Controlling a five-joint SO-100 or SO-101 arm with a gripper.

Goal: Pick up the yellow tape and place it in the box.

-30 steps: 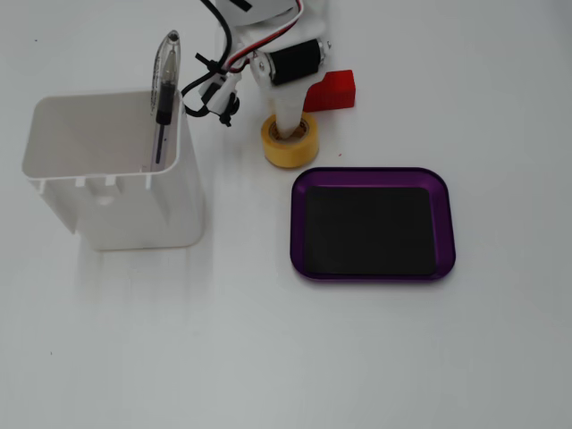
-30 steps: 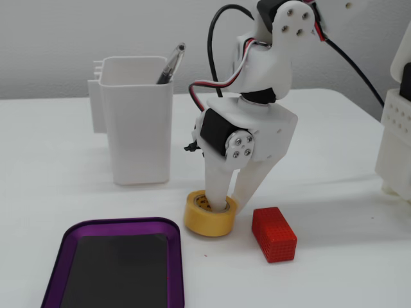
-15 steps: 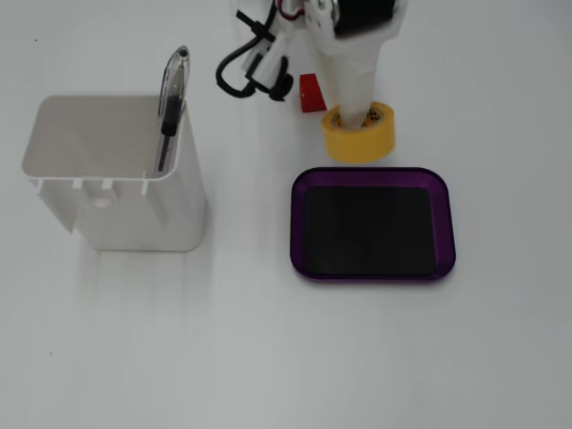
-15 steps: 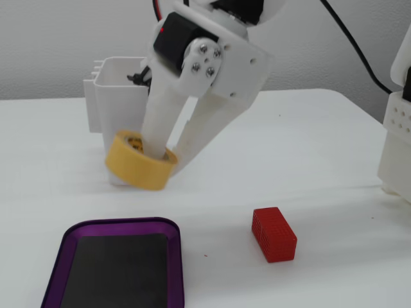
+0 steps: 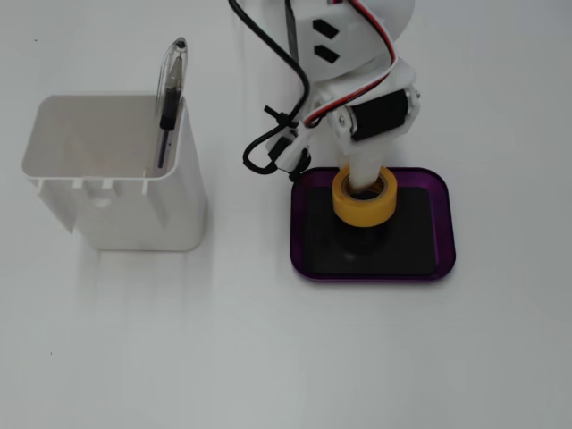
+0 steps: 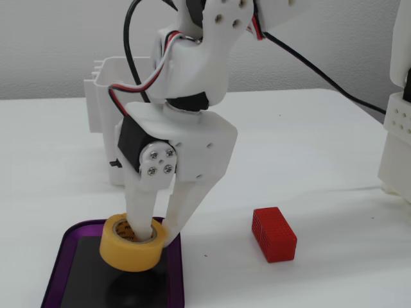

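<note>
The yellow tape (image 5: 365, 200) is a small roll held a little above the box (image 5: 444, 223), a shallow purple tray with a black inside, and its shadow falls on the tray floor. My gripper (image 5: 362, 184) points down over the tray's rear half and is shut on the roll's wall, with one finger in the hole and the other outside. In the other fixed view the gripper (image 6: 156, 232) grips the tape (image 6: 127, 249) above the tray (image 6: 56, 264) at the lower left.
A tall white plastic container (image 5: 116, 188) with a pen (image 5: 170, 94) stands left of the tray; it shows behind the arm in the other fixed view (image 6: 103, 96). A red rectangular block (image 6: 274, 235) lies on the table right of the tray. A white structure (image 6: 398, 128) stands at the right edge.
</note>
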